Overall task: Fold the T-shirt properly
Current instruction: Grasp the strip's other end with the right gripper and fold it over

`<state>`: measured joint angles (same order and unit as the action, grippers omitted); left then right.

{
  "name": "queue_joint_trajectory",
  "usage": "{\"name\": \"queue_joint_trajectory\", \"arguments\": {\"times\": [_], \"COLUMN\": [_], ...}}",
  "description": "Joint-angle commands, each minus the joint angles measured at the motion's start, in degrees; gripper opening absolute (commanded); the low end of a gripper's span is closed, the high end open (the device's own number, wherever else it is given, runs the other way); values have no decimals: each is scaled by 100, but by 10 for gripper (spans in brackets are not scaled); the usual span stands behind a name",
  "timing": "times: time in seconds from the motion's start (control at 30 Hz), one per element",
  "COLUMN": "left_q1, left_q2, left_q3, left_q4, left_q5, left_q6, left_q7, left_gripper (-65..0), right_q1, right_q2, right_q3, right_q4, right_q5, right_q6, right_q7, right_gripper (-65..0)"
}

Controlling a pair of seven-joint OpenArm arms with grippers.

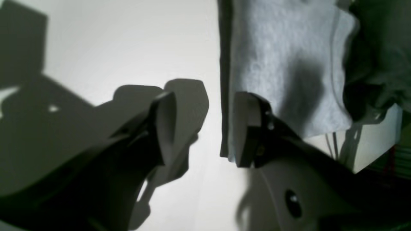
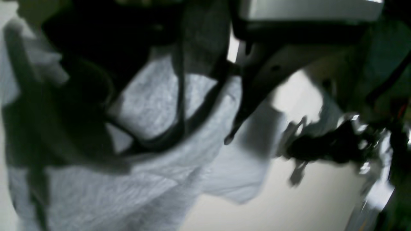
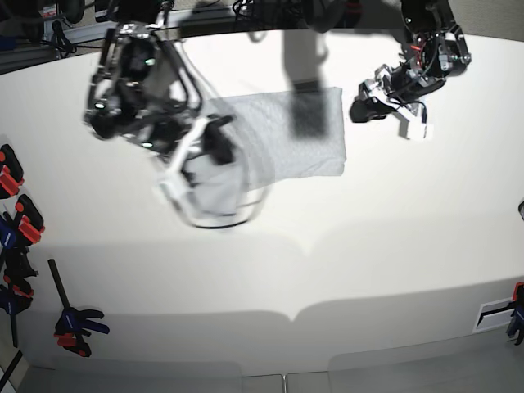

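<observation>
Currently we see the T-shirt [image 3: 282, 135] lying on the far half of the white table [image 3: 368, 254], folded into a rough rectangle whose long axis runs left to right across the base view. Its right end is a fairly straight edge; its left end is bunched and lifted where the right arm works. Only plain grey cloth shows; we see no lettering.

Right gripper [image 3: 209, 147]: it sits over the left end of the shirt, with loose cloth hanging below it toward the near side. In the right wrist view the frame is badly blurred; grey fabric fills the lower left, with dark cables looped across it. We cannot make out the fingers there, but they are pressed together, and the cloth bunched at the tip suggests they pinch the shirt.

Left gripper [image 1: 204, 125]: it is at the far right of the table, just beside the right edge of the shirt and apart from it in the base view. In the left wrist view its fingers [image 1: 244, 128] stand spread with bare table showing between them. One finger lies just next to the shirt's straight edge, which runs up and down that view; we cannot tell whether it touches. Nothing is held between them.

Several clamps [image 3: 74, 323] lie along the table's left edge.
</observation>
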<state>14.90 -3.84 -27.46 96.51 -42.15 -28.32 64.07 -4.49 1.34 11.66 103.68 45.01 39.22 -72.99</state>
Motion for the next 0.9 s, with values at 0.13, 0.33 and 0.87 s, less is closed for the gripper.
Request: {"name": "queue_joint_trajectory", "arguments": {"times": [0.13, 0.33, 0.87], "left_q1": [-44, -44, -61], "left_q2": [-31, -31, -879], "left_q3": [-13, -13, -295], "left_q4": [96, 96, 339], "left_q5": [-138, -140, -586], "left_q6": [-35, -35, -33], "left_q7": [-94, -94, -544], "left_gripper": [-390, -390, -390], "right_q1": [81, 81, 79], "right_q2": [-295, -697, -1010], "right_q3": [-887, -1624, -2074], "right_q4": [271, 271, 271], "right_q5": [184, -203, -1099], "right_q6": [78, 78, -238], "right_q7": [-15, 105, 286], "right_gripper": [-650, -650, -650]}}
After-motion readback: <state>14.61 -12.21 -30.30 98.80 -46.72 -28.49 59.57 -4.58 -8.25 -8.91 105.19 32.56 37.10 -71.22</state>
